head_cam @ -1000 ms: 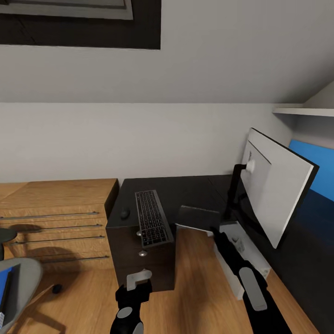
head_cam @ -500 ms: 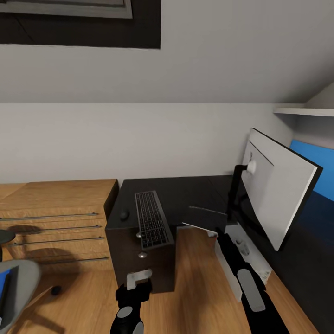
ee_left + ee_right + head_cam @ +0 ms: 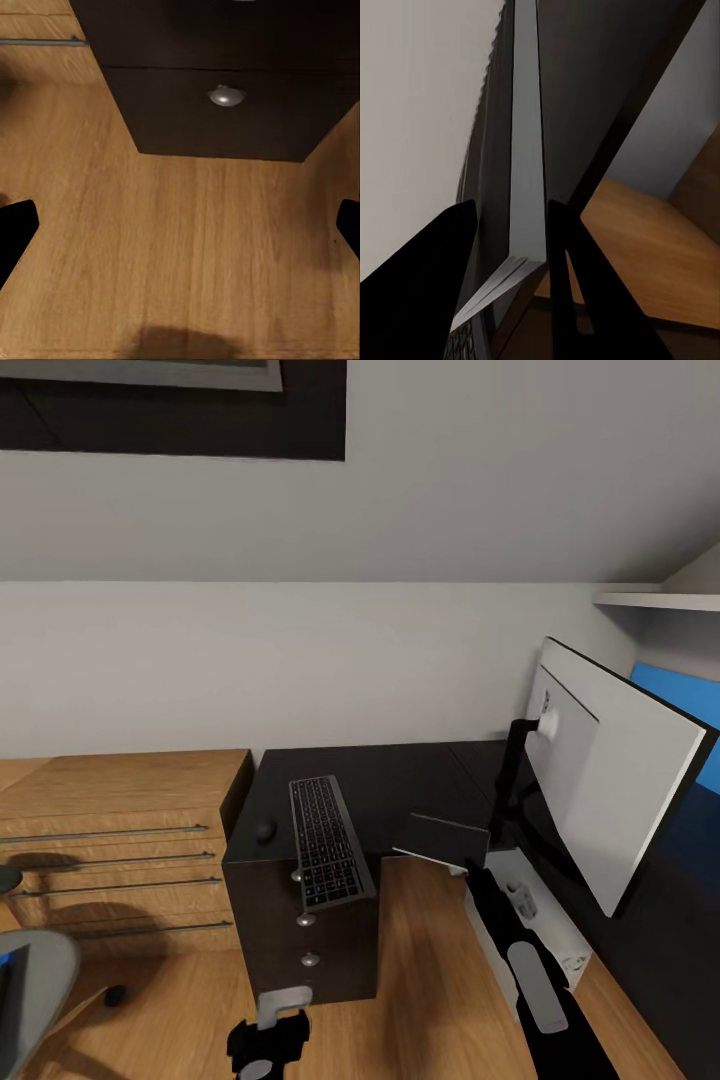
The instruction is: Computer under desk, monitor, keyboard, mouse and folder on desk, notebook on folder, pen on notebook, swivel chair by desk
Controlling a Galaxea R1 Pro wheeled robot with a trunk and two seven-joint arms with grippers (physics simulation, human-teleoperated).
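The monitor (image 3: 600,770) shows its light grey back and leans over the black desk (image 3: 400,775). My right gripper (image 3: 467,868) is shut on the dark flat notebook; in the right wrist view the black fingers (image 3: 457,247) clamp that slab's thin edge (image 3: 526,150). The keyboard (image 3: 326,842) lies on the desk's left wing with the mouse (image 3: 264,830) to its left. The light grey computer (image 3: 560,945) sits on the floor under my right arm. The swivel chair seat (image 3: 35,980) carries a sliver of blue folder (image 3: 6,990). My left gripper (image 3: 180,225) is open over the floor.
A low light-wood cabinet (image 3: 110,820) with long handles stands left of the desk. The dark drawer unit (image 3: 310,940) with round knobs (image 3: 225,95) faces my left gripper. A white shelf (image 3: 660,600) and blue back panel (image 3: 690,705) are at the right. Wood floor (image 3: 420,980) lies between my arms.
The view has shifted a little, pushing the chair further off the left edge. My left arm has dropped lower in the picture. The right gripper keeps its hold, and the monitor has edged to the right.
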